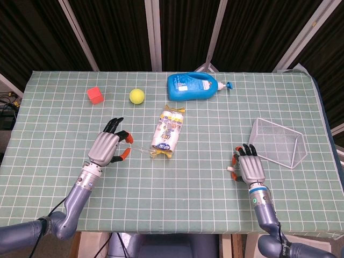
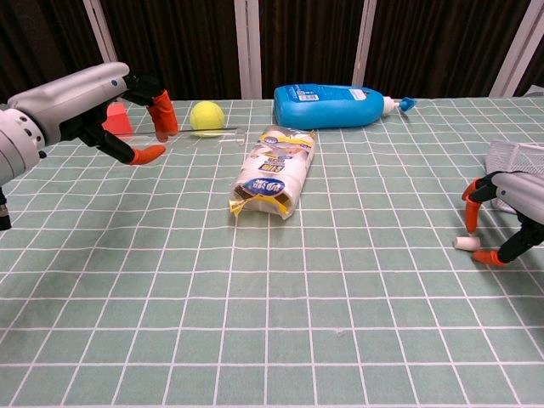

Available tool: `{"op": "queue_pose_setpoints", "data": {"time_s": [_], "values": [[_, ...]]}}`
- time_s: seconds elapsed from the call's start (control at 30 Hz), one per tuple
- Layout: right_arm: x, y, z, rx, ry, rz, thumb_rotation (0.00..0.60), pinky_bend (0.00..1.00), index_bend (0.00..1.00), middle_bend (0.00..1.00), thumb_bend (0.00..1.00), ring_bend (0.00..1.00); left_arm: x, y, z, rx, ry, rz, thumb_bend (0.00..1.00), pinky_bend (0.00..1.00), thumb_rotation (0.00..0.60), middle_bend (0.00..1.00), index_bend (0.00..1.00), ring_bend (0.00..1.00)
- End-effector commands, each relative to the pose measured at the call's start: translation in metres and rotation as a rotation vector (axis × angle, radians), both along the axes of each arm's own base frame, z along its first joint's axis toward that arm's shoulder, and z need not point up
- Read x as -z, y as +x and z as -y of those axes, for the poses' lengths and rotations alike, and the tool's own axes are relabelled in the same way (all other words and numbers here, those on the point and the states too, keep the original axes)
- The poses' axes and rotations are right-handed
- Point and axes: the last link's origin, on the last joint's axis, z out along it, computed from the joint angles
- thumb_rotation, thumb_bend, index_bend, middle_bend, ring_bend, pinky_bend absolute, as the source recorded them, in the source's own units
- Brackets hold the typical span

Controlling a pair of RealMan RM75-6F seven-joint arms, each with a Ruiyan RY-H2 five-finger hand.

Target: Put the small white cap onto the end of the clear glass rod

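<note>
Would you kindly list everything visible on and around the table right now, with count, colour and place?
glass rod: one, clear, held in the left hand, pointing toward the snack pack
cap: one, white, on the table between the right hand's fingertips
snack pack: one, white and yellow, table centre
detergent bottle: one, blue, lying at the far edge
ball: one, yellow-green, left of the bottle
cube: one, red, far left
wire basket: one, white, tipped over at the right
table: one, green with white grid
left hand: grey, orange tips, gripping the rod
right hand: grey, orange tips, around the cap
</note>
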Motion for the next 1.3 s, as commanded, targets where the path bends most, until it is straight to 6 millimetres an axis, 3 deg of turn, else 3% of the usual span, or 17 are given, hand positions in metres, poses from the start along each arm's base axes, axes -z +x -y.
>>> {"op": "queue_pose_setpoints", "data": {"time_s": [0.03, 0.27, 0.73, 1.3], "values": [[0.000, -0.001, 0.000, 0.004, 0.000, -0.002, 0.600, 0.00, 0.53, 0.21, 0.29, 0.09, 0.000, 0.000, 0.000, 0.000, 0.000, 0.001, 0.62, 0.00, 0.600, 0.47, 0.56, 0.05], [0.001, -0.001, -0.001, 0.006, 0.004, -0.004, 0.600, 0.00, 0.55, 0.21, 0.37, 0.09, 0.000, -0.001, 0.000, -0.002, -0.002, 0.001, 0.62, 0.00, 0.600, 0.47, 0.56, 0.05], [-0.001, 0.003, -0.004, -0.010, -0.003, 0.013, 0.600, 0.00, 0.58, 0.22, 0.39, 0.09, -0.001, -0.001, 0.001, -0.004, -0.003, 0.006, 0.62, 0.00, 0.600, 0.47, 0.56, 0.05], [-0.042, 0.035, 0.006, -0.146, -0.131, 0.127, 0.600, 0.00, 0.60, 0.22, 0.39, 0.09, 0.015, 0.010, 0.003, -0.061, -0.021, 0.098, 0.62, 0.00, 0.600, 0.47, 0.56, 0.05]]}}
